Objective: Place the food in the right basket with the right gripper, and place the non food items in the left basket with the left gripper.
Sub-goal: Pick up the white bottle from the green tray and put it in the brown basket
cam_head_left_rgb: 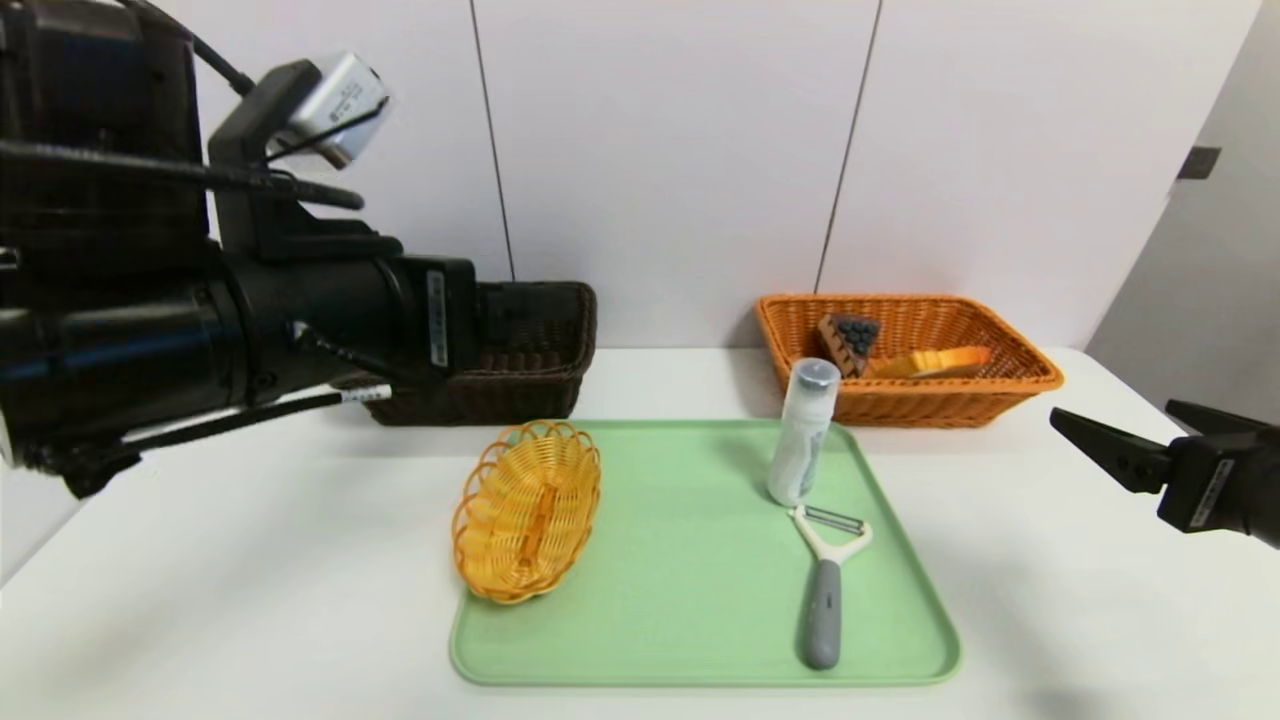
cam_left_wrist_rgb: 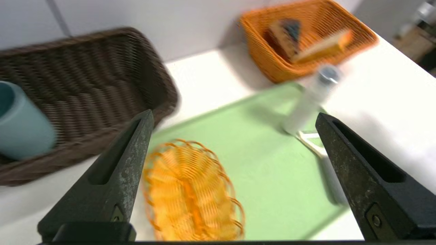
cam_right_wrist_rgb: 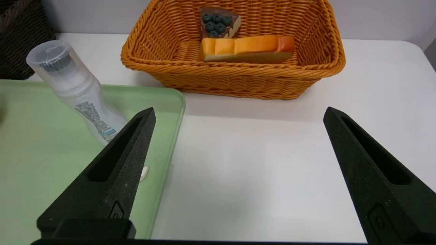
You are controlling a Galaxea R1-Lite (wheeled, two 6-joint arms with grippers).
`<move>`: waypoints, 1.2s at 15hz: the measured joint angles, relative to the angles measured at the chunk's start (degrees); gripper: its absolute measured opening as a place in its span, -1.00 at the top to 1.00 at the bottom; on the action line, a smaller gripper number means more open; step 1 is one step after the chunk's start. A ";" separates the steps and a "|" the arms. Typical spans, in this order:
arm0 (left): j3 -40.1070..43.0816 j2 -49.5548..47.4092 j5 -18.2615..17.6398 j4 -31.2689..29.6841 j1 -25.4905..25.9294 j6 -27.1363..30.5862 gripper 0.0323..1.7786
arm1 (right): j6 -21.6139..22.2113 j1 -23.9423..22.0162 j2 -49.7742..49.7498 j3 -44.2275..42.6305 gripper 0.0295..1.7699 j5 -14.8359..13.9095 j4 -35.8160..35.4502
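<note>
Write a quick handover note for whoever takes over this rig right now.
Left gripper: open, empty, raised near the brown basket.
Right gripper: open, empty, parked at the table's right edge.
Done: cake slice and orange slice in the orange basket; blue cup in the brown basket.
Left, on the green tray: bottle, peeler, small yellow basket. All non-food, so left gripper, brown basket.
</note>
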 joint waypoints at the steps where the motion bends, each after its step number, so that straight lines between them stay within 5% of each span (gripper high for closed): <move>1: 1.52 -0.29 0.00 -1.01 -2.65 -0.46 -0.90 | 0.02 0.00 0.13 -0.05 -0.92 0.00 0.00; 8: 7.73 5.11 -0.28 -15.93 -12.87 -1.27 -0.90 | 0.17 0.02 0.68 0.00 -0.92 -0.02 -0.16; 14: 9.22 16.76 0.09 -28.64 -15.93 -0.72 -0.90 | 0.20 -0.02 0.88 0.15 -0.92 -0.11 -0.27; 18: 8.78 26.25 3.80 -37.57 -16.52 -0.18 -0.90 | 0.17 -0.06 0.96 0.17 -0.92 -0.09 -0.27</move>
